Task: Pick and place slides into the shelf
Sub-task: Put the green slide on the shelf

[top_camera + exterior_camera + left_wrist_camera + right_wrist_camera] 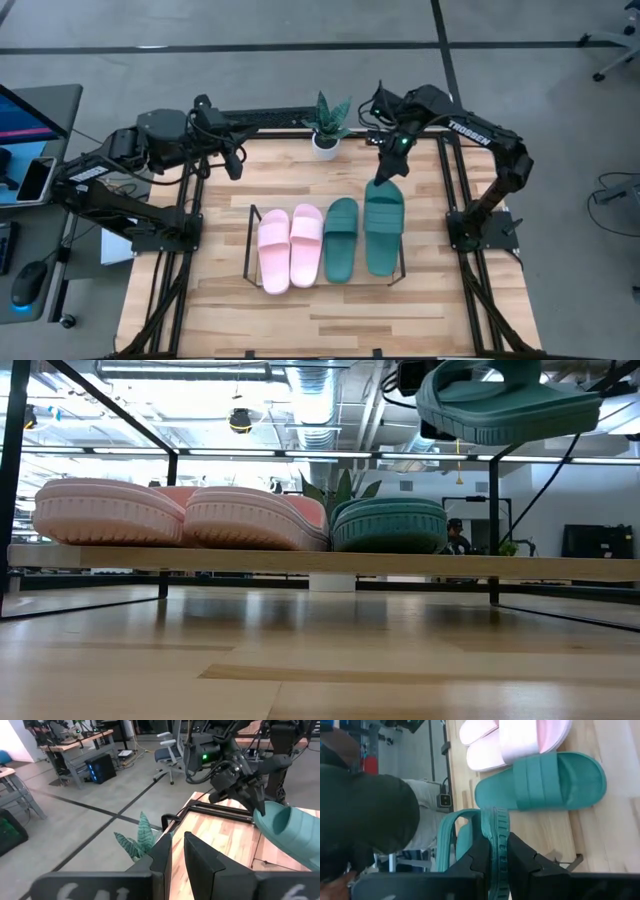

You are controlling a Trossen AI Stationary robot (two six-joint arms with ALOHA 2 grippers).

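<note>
Two pale pink slides [290,245] [180,515] and one dark green slide [340,238] [390,525] lie side by side on the low black wire shelf [250,240]. My right gripper [383,178] [496,857] is shut on the second dark green slide [384,225] [510,405], which hovers over the shelf's right end. My left gripper [237,165] [177,855] waits shut above the table's far left corner, touching nothing. My right gripper pinches the far end of the green slide's sole [496,835] between its two fingers, reaching it from the far side and slanting down. The slide is lifted clear of the shelf and lies roughly level, stretching from the fingers toward the near edge, strap [451,837] up.
A small potted plant [328,125] stands at the far edge, between the two grippers. A black metal frame [455,190] edges the table's left, right and far sides. Bare wood [330,320] lies between the shelf and the near edge. A desk with a monitor [30,110] is off to the left.
</note>
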